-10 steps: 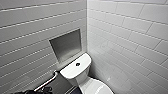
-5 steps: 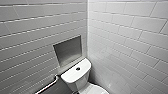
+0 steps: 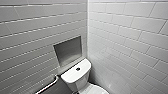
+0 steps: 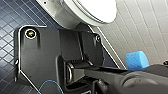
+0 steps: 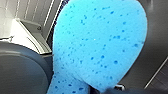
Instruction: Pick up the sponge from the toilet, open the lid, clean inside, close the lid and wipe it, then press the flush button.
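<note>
Up in the tiled corner, head view: the toilet (image 3: 75, 77) stands w/ its boxy tank against the left-hand wall, just beside the corner. The flush button (image 3: 78, 68), small and dark, sits in the ctr of the flat tank top. Below the tank the back part of the lid (image 3: 96, 89) shows, white. Above the tank a recessed niche (image 3: 68, 50) is cut into the left-hand wall, and a grab bar (image 3: 47, 86) runs along that wall lower down, near the tank. Right wrist view: the sponge (image 5: 100, 42), bright blue w/ darker pores, is up off the toilet and v. close to the camera. It is held at its narrower end by the right gripper (image 5: 96, 88), which is closed on it. Behind it are a grey rounded surface and a bit of white tiling. Left wrist view: bowl and lid from the side, lid down on the bowl, over a dark blue tiled floor (image 4: 10, 50), w/ white wall tiles (image 4: 140, 30) beyond. The sponge shows there too, blue against the tiles, apart from the toilet. For the left gripper, can't tell if it's wide or narrow.
</note>
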You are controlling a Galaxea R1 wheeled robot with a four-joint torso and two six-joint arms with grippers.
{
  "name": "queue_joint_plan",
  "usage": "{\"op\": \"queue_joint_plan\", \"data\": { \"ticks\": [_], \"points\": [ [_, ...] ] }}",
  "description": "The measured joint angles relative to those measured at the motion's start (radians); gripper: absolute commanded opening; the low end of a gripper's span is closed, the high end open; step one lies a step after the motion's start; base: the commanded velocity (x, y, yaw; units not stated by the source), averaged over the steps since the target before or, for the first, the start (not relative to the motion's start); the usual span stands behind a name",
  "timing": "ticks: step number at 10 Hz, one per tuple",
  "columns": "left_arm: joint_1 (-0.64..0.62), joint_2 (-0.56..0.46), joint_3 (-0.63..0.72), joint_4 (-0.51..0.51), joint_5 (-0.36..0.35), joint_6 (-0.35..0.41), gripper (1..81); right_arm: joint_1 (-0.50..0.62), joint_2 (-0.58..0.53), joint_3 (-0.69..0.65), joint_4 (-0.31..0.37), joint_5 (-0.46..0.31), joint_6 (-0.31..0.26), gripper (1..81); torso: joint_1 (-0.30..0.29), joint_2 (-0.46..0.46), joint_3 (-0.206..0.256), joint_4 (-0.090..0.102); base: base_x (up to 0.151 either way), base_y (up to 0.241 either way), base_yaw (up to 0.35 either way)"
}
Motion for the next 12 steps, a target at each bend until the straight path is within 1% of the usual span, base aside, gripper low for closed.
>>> {"op": "queue_joint_plan", "data": {
  "ticks": [2, 3, 6, 8, 12],
  "points": [
    [0.033, 0.084, -0.100, 0.019, -0.020, 0.004, 1.0, -0.008, 0.016, -0.029, -0.001, -0.007, 0.000, 1.0, 0.000, 0.000, 0.009, 0.000, 0.000, 0.000, 0.000],
    [0.047, 0.123, -0.160, 0.024, -0.025, 0.005, 1.0, -0.011, 0.024, -0.042, -0.001, -0.013, 0.000, 1.0, 0.000, 0.000, 0.030, 0.000, 0.000, 0.000, 0.000],
    [0.110, 0.249, -0.335, 0.044, -0.032, 0.007, 1.0, -0.019, 0.044, -0.056, -0.003, -0.024, -0.002, 1.0, -0.002, -0.001, 0.119, 0.000, 0.000, 0.000, 0.000],
    [0.141, 0.310, -0.420, 0.051, -0.033, 0.008, 1.0, -0.030, 0.049, -0.074, -0.003, -0.029, -0.003, 1.0, -0.003, -0.002, 0.136, 0.000, 0.000, 0.000, 0.000],
    [0.167, 0.413, -0.585, 0.060, -0.037, 0.008, 1.0, -0.035, 0.064, -0.150, -0.004, -0.028, -0.004, 1.0, -0.003, -0.003, 0.134, 0.000, 0.000, 0.000, 0.000]
  ]
}}
